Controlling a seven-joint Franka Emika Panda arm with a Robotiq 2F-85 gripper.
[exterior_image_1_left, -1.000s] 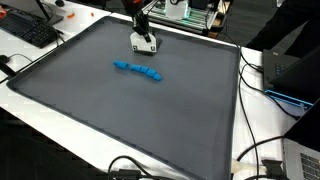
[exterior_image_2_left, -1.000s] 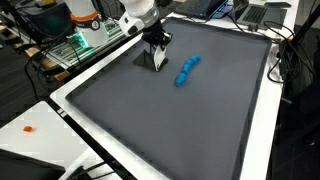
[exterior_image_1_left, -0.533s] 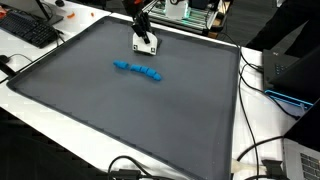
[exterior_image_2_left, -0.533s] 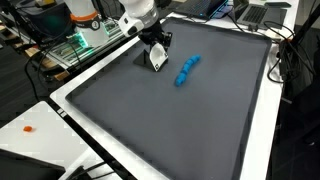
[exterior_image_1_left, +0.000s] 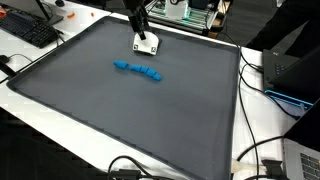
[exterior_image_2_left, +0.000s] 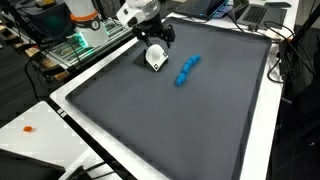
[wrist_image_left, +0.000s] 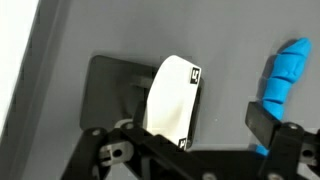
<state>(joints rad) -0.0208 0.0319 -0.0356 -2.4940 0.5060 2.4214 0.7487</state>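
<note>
A small white block (exterior_image_1_left: 146, 43) with black marks at its corners rests on the dark grey mat (exterior_image_1_left: 120, 110), near the mat's far edge. My gripper (exterior_image_2_left: 156, 40) hangs just above the white block (exterior_image_2_left: 155, 58), open, with nothing between its fingers. In the wrist view the block (wrist_image_left: 172, 95) lies below the wide-spread jaws of the gripper (wrist_image_left: 185, 140), touching neither finger. A blue, knobbly, elongated toy (exterior_image_1_left: 138, 70) lies flat on the mat a short way off, and shows again (exterior_image_2_left: 186, 70) and at the right edge of the wrist view (wrist_image_left: 282, 75).
White table border (exterior_image_2_left: 70, 120) frames the mat. A keyboard (exterior_image_1_left: 30, 30) sits at one corner, a laptop (exterior_image_1_left: 285, 75) and cables (exterior_image_1_left: 250, 150) along another side. A small orange item (exterior_image_2_left: 28, 128) lies on the white border. Equipment racks (exterior_image_2_left: 60, 45) stand behind the arm.
The jaws have gone from shut on the white block to wide open, and the gripper has lifted slightly. The block stays on the mat; the blue toy has not moved.
</note>
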